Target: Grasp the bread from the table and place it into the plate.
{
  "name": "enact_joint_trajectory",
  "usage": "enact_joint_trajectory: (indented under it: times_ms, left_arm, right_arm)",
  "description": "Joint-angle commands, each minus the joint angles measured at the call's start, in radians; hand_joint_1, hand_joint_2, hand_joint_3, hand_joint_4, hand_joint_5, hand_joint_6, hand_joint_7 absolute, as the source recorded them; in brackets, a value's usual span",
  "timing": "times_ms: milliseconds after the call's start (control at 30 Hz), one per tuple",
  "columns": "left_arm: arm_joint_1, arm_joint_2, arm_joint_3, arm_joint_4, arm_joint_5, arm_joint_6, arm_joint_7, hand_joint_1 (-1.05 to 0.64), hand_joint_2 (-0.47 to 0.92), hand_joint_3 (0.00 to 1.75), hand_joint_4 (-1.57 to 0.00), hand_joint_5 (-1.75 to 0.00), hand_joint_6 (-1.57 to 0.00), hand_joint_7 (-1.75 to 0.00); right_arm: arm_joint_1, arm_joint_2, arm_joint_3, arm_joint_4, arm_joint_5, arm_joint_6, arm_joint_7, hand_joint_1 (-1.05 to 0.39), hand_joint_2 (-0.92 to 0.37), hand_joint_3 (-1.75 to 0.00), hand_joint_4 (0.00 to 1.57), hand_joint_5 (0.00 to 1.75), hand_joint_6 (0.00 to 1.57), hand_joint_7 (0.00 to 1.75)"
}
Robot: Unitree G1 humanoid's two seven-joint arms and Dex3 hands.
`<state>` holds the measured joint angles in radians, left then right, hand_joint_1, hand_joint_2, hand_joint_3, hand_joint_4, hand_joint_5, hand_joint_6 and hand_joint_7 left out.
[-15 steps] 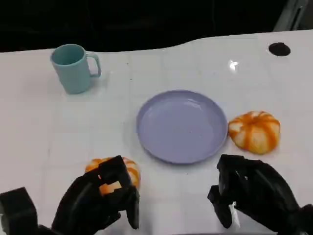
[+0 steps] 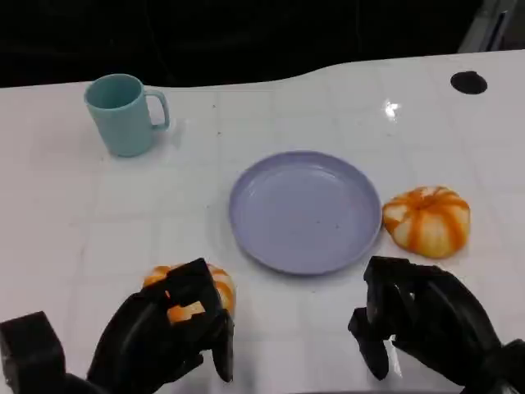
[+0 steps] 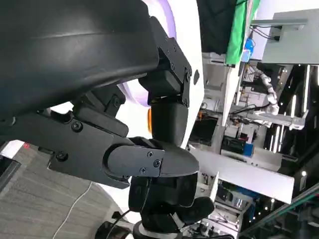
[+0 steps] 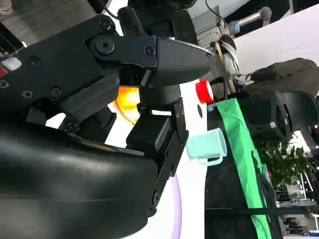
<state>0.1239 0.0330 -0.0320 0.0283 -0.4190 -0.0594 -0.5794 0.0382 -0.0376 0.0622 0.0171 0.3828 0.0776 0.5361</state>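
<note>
The white desk point(image 2: 344, 107) spreads across the whole scene, with a dark edge along its far side. On it, near the middle, sits the round lilac plate point(image 2: 304, 210), with nothing on it. The left robot hand point(image 2: 168, 332), black and many-fingered, hovers at the near left; its fingers hide part of an orange-and-white striped bread roll point(image 2: 215, 286), which rests on the desk just left of the plate's near rim. The fingers do not clamp the roll but only cover it from view. The right robot hand point(image 2: 418, 320) hovers at the near right, its fingers bent inward with nothing between them, just near of the plate's right edge. A second orange-and-white striped bread roll point(image 2: 426, 220) lies on the desk just right of the plate, touching or almost touching its rim, apart from the right hand. A pale teal mug point(image 2: 123, 113) stands upright at the far left, handle to the right. A small black round spot point(image 2: 468, 82) marks the desk at the far right.
</note>
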Motion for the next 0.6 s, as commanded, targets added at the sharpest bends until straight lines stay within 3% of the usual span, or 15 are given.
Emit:
enact_joint_trajectory:
  times_ms: [33,300,400,533,600]
  left_arm:
    - [-0.008,0.011,0.015,0.005,-0.007,-0.01,-0.012,-0.61,0.92,0.3,-0.94,-1.75,-0.73,-1.75]
    - [-0.005,0.003,0.029,-0.012,-0.022,0.003,0.001,-0.62,0.92,0.28,-0.94,-1.75,-0.73,-1.75]
    - [-0.002,0.004,0.035,-0.038,-0.038,0.022,0.006,-0.64,0.92,0.31,-0.91,-1.75,-0.66,-1.75]
    - [-0.007,0.008,0.043,-0.05,-0.025,-0.046,-0.023,-0.65,0.92,0.3,-0.58,-1.74,-0.56,-1.37]
    - [-0.019,0.015,0.045,-0.049,-0.01,-0.093,-0.034,-0.66,0.92,0.29,-0.51,-1.69,-0.53,-1.2]
  right_arm:
    - [-0.011,-0.004,-0.01,0.012,0.005,-0.013,0.01,-0.95,-0.78,-0.6,1.22,1.65,1.05,1.49]
    - [-0.014,0.001,-0.003,0.006,-0.007,-0.01,-0.007,-0.95,-0.83,-0.54,1.21,1.63,1.05,1.48]
    - [-0.016,0.004,-0.004,0.012,-0.005,-0.015,-0.002,-0.96,-0.82,-0.54,1.23,1.63,1.06,1.49]
    - [-0.014,0.004,0.001,0.015,-0.022,-0.024,-0.01,-0.95,-0.83,-0.56,1.22,1.63,1.06,1.5]
    - [-0.013,0.006,0.002,0.013,-0.024,-0.023,-0.012,-0.95,-0.83,-0.56,1.21,1.63,1.07,1.5]
